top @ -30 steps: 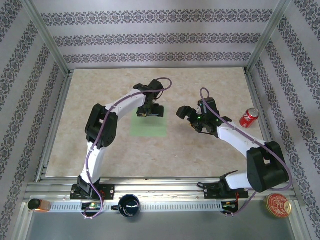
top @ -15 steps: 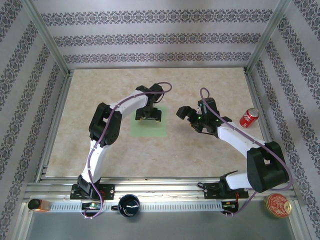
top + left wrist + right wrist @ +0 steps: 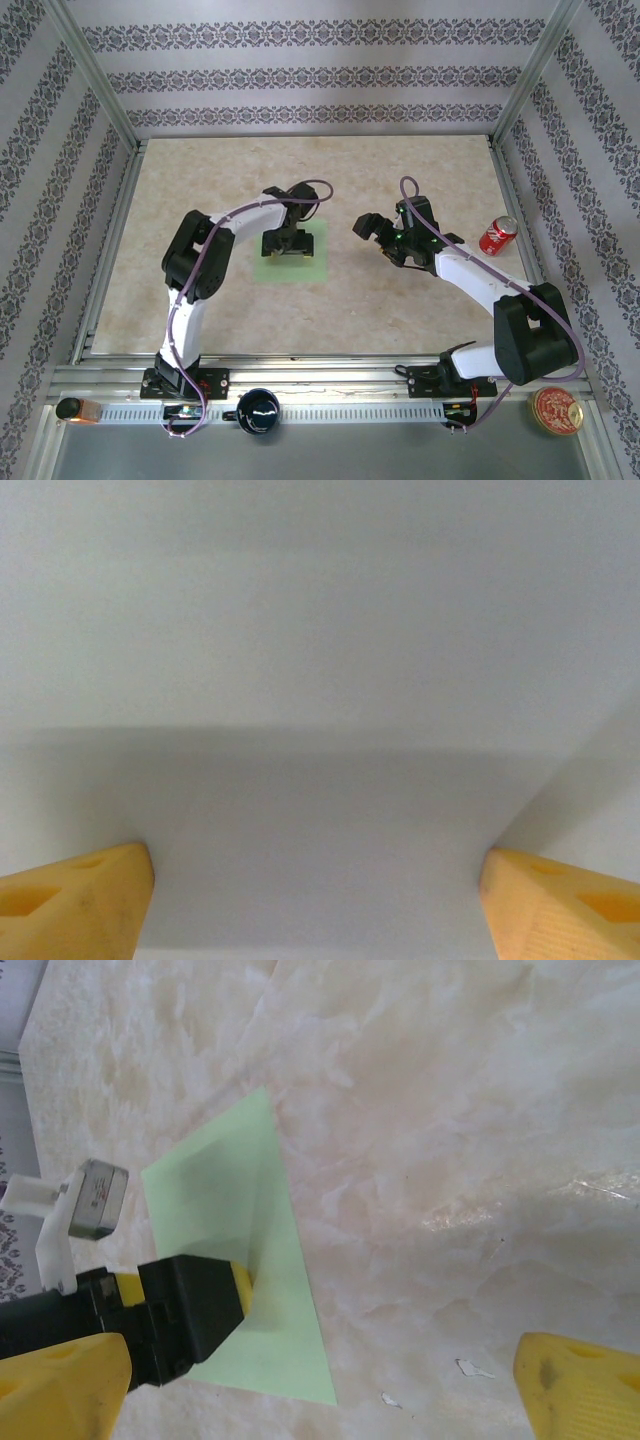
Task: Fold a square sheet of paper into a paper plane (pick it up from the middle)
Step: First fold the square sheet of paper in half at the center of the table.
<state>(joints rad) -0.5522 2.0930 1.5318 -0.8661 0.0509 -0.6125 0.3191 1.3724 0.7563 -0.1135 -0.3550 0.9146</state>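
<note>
Left end effector (image 3: 285,244) has dropped, released, onto the square sheet of paper (image 3: 310,266).

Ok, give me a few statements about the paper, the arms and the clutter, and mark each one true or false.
1. The left fingers are spread open over the green sheet. True.
2. The right fingers pinch the sheet's edge. False: they are open, off the sheet to its right, over bare table.
3. The red can is at the table's left edge. False: it is near the right edge.
4. A black mug sits between the arm bases. True.
</note>
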